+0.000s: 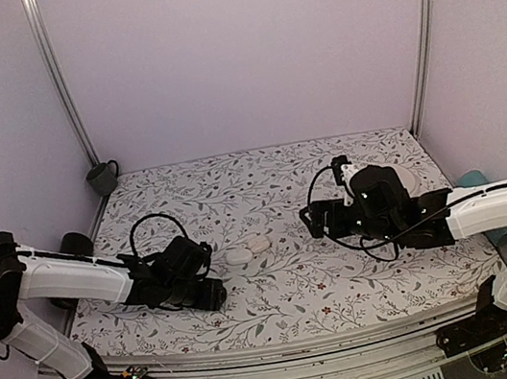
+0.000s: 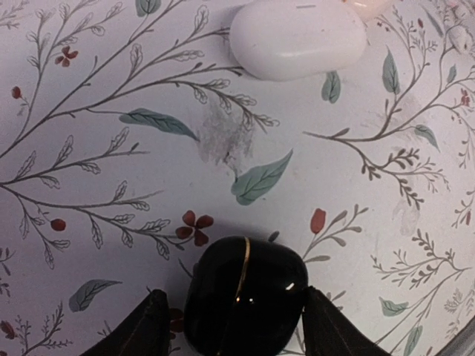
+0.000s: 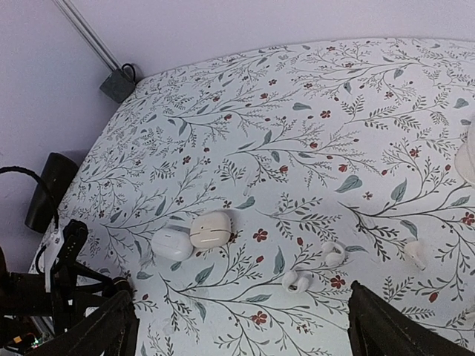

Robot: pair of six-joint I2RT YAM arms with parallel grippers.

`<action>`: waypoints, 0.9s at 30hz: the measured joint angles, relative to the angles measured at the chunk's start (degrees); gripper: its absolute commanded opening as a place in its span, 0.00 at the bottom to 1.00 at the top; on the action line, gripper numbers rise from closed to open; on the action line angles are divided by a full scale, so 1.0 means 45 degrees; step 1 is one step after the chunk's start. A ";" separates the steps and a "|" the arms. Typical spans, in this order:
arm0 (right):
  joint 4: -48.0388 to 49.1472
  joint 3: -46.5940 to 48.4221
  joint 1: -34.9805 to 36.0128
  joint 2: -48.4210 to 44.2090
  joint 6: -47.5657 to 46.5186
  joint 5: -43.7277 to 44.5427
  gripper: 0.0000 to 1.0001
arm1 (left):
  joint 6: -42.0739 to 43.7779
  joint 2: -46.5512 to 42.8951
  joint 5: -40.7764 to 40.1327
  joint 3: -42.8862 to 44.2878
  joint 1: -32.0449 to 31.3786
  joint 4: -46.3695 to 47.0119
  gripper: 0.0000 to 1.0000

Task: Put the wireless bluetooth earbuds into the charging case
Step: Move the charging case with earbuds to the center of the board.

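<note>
Two tools were in my views. The left tool (image 2: pixel 241 330) stood spread around the charging case (image 2: pixel 245 293), which lay on the bench (image 2: pixel 96 185) between the fingers (image 2: pixel 145 334), with its lid apparently closed. A thin strip of cloth showed on one side, so I judged it was not pinched yet. I think the tool was there to steady the case for opening. Farther out lay a white oval case (image 2: pixel 297 37). The right tool (image 3: pixel 239 315) hung wide spread and empty, facing some small pale earbuds (image 3: pixel 332 254), probably ready to pick. Of the black wireless bluetooth earbuds I could see only the charging case.
</note>
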 measured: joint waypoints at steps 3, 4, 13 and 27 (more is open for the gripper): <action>-0.0083 -0.0170 -0.0024 -0.0092 -0.0019 0.0233 0.99 | 0.0005 0.0185 -0.0248 0.0097 0.0000 -0.0005 0.57; -0.0126 -0.0238 -0.0039 -0.0136 -0.0024 0.0296 0.99 | 0.0005 0.0277 -0.0301 0.0151 0.0000 -0.0005 0.55; -0.0228 -0.0554 -0.0529 -0.0860 -0.0165 0.0612 0.99 | 0.0491 0.1331 -0.0792 0.1161 0.0840 0.0083 0.43; -0.0049 -0.2268 -0.3070 -0.2676 -0.0831 -0.0073 0.99 | 0.1977 0.3988 -0.0345 0.4692 0.4231 0.1171 0.44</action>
